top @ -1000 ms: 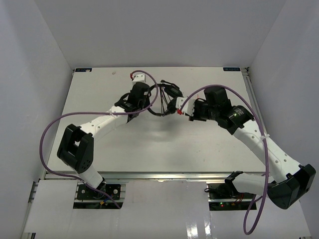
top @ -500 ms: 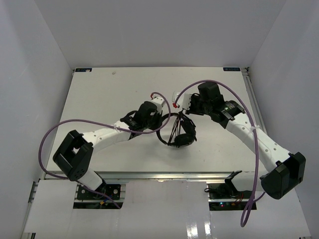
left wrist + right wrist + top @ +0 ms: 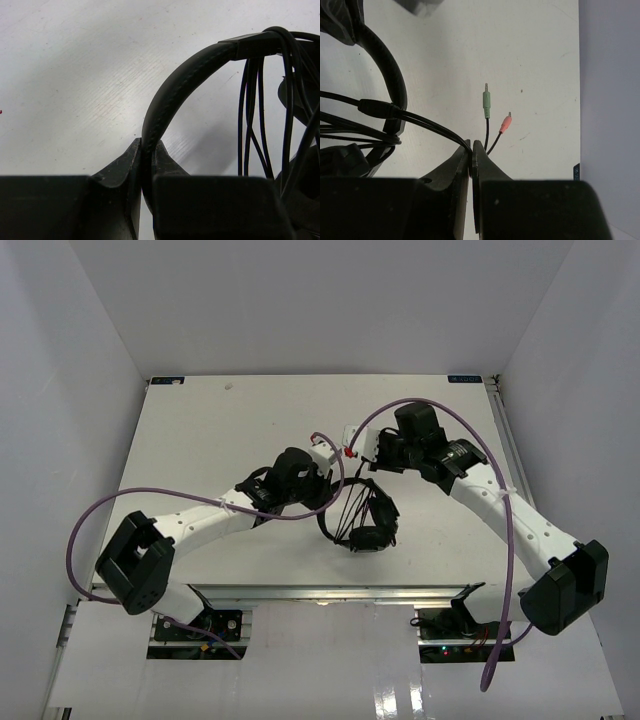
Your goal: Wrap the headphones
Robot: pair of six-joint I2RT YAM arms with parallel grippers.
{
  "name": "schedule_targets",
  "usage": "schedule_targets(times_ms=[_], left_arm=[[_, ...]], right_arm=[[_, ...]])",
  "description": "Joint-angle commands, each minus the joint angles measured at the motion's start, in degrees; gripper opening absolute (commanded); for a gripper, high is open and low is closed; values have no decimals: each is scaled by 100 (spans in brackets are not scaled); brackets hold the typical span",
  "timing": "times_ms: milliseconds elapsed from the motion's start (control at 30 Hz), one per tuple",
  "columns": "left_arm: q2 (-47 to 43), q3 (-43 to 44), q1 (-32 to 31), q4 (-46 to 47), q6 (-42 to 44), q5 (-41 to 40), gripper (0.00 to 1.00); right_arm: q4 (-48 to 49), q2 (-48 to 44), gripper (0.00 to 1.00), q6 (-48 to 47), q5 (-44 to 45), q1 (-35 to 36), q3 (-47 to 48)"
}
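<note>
Jaws on black headphones (image 3: 368,537), cable (image 3: 377,108) in strands.

We list: one white bench (image 3: 190,430), faintly scuffed; three plain white walls (image 3: 320,300) enclosing it at back and both sides; one metal rail (image 3: 330,589) along its near edge.

No legible text, brand, number or sign in any view.

Small dark tag with blue marks (image 3: 166,381) at far left corner of white tabletop (image 3: 215,425): print too small to read.

Matching small dark tag with blue marks (image 3: 465,378) at far right corner: also unreadable.

Both wrist views: nothing readable.
</note>
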Motion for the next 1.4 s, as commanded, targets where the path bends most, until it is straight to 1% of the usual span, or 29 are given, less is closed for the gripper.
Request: schedule_targets(times_ms=[0,167,233,333,367,433,533,667,767,867,1033,1233,1367], left_arm=[[-79,150,-97,-93,96,388,0],[-469,120,-93,-119,-33,133,0],[-687,69,-88,-138,-90,0,0],[-1012,4,-89,-218,-209,-93,0],[-1025,-7,-88,-226,-215,-112,0],[-1198,-54,-90,-287,-313,-142,0],[-1366,-171,-91,-241,-442,-151,0],[-1330,-292,-95,-128,-578,-92,0],[-1186,-461,-88,51,-697,-268,0],[-980,-598,-88,311,-857,-480,0],[-699,-790,36,805,-943,-1091,0],[-252,-857,382,1318,-971,-1245,0],[132,-823,623,1658,-1015,-1116,0]], right_arm=[[398,9,8,179,-119,-88,304],[708,-259,8,274,-291,-301,-248],[817,-377,8,431,-565,-552,-486],[945,-473,8,802,-1233,-901,-690],[949,-474,8,895,-1268,-1011,-738],[949,-414,8,1097,-1919,-1282,-838],[960,-248,8,1329,-2835,-1400,-1063],[1187,42,8,1670,-3956,-1433,-1284],[1505,439,8,2062,-4405,-1425,-1403],[1766,863,8,2432,-4627,-1460,-1404],[1920,1626,8,2794,-4952,-1526,-1208],[1995,2545,9,3048,-4948,-1546,-964],[2123,2950,10,3269,-4963,-1603,-832]])
